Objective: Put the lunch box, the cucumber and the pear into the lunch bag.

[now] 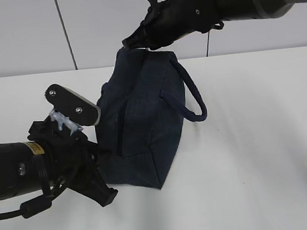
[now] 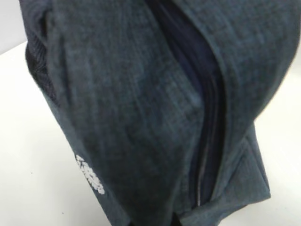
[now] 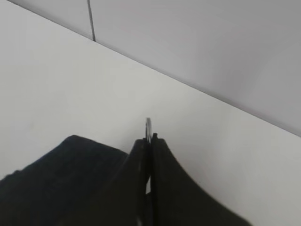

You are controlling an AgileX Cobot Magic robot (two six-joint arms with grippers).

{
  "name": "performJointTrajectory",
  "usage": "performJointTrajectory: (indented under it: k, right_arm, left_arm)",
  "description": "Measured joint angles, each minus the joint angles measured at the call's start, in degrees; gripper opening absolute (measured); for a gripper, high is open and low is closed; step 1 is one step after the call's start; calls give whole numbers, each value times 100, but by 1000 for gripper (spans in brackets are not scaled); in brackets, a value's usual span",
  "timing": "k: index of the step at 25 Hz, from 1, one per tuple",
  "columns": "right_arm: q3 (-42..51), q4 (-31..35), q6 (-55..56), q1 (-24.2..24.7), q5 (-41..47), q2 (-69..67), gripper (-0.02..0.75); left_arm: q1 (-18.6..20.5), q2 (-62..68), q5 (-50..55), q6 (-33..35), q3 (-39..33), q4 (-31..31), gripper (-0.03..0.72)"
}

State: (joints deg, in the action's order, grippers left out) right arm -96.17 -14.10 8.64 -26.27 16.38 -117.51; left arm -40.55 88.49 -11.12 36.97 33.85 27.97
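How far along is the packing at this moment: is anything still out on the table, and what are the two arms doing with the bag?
No lunch box, cucumber or pear shows on the table, so they may already be packed, though the bag's inside is hidden. In hand: the right gripper is shut on the silver ring pull at the top of the lunch bag; the left gripper is at its base. The zipper looks closed low down.

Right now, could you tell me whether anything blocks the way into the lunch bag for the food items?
Yes: the bag looks zipped, its zipper showing no gap. The right gripper has its jaws pinched on the silver ring pull at the bag's top. No lunch box, cucumber or pear is in view.
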Motion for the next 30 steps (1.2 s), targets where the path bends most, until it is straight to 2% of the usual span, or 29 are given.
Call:
performJointTrajectory:
  k: [4,9,30]
  right_arm:
    - [-138,158,0,180,46,-108,0]
    - [-249,739,9,488,103,-324,0]
    - [-896,1340,9,608,87,-1173,0]
  left_arm:
    - [0,0,5,0,0,0,14]
    - [0,0,-15,0,0,0,14]
    - [0,0,-14,-2,7,-138,13]
